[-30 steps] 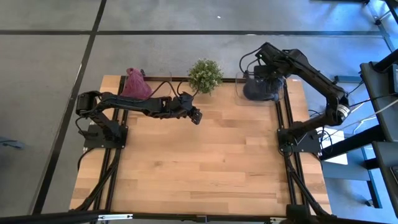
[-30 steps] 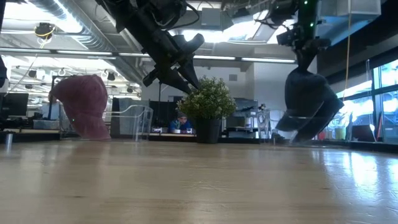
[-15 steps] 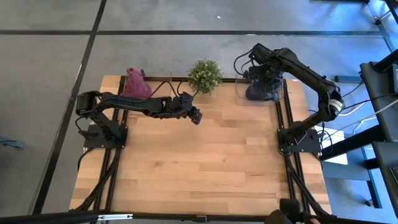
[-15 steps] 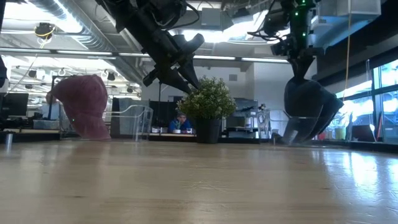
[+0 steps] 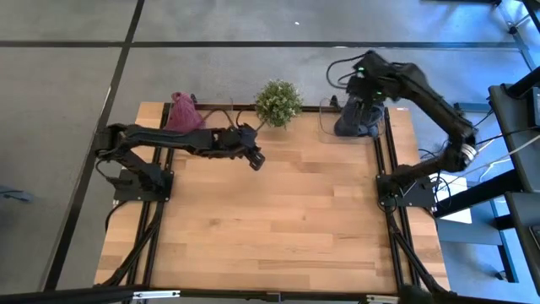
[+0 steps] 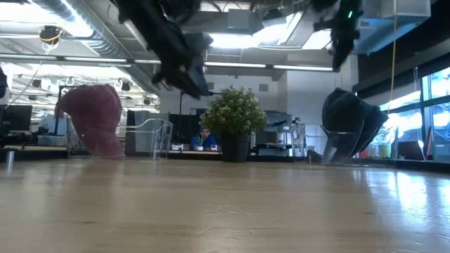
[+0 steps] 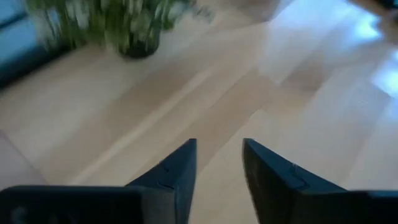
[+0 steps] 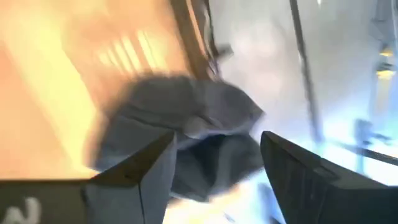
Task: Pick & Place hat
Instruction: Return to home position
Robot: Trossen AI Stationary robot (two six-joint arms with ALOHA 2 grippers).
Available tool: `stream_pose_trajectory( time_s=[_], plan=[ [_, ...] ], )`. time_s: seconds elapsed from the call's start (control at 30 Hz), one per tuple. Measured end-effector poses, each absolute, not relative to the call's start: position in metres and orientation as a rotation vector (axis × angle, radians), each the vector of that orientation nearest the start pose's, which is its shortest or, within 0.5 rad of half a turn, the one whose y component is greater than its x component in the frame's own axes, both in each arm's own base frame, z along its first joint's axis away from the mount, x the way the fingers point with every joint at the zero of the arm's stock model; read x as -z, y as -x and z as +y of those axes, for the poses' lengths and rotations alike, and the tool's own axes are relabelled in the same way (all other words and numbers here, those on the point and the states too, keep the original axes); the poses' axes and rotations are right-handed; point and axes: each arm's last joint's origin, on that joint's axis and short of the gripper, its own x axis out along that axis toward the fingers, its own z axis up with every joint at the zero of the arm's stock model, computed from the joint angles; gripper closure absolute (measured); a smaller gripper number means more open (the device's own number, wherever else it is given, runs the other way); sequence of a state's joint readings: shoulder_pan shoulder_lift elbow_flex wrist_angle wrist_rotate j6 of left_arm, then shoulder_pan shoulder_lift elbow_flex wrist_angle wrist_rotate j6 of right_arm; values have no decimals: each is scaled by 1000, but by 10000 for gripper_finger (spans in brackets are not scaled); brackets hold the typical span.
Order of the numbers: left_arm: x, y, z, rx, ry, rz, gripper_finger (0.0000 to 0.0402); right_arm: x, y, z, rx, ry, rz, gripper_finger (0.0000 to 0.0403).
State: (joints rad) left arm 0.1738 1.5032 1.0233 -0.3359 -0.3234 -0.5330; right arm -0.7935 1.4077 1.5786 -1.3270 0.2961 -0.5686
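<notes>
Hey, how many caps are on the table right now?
2: a red cap at the table's far left edge, a blue cap in the transparent bin at the far right. Another may hide beneath it.

Grey floor [image 5: 67, 127], ceiling strip lights [image 6: 281, 68], perhaps windows [image 6: 439, 105]

The high view looks straight down on the table [image 5: 253, 219]. The low view sits at table-top height, facing level across it toward the plant [image 6: 235, 112]. Both wrist views look down at a slant from close range: the left shares the plant, the right the dark cap [image 8: 186, 118], with the fixed views.
</notes>
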Motion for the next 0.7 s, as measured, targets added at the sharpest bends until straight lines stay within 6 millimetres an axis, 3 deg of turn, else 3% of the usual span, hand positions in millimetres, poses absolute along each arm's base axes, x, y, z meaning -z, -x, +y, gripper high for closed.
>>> stream_pose_trajectory(
  time_s=[0.13, 0.27, 0.43, 0.53, 0.63, 0.7],
  plan=[
    [-271, -287, 52, -596, 317, 625, 278, -407, -156, -137, 457, -11, 1020, 161],
    [-299, -249, 36, -595, 261, 495, 279, -406, -149, -92, 282, -53, 701, 163],
    [-306, -195, 11, -423, 265, 348, 277, -365, -133, -45, 130, -105, 469, 163],
    [-306, -161, 2, -368, 227, 308, 279, -337, -126, -22, -111, -147, 340, 163],
    [-309, -133, -2, -320, 314, 262, 278, -314, -119, -5, -313, -187, 197, 163],
    [-308, -123, -4, -294, 335, 212, 277, -296, -116, -1, -352, -226, 166, 163]
  ],
)
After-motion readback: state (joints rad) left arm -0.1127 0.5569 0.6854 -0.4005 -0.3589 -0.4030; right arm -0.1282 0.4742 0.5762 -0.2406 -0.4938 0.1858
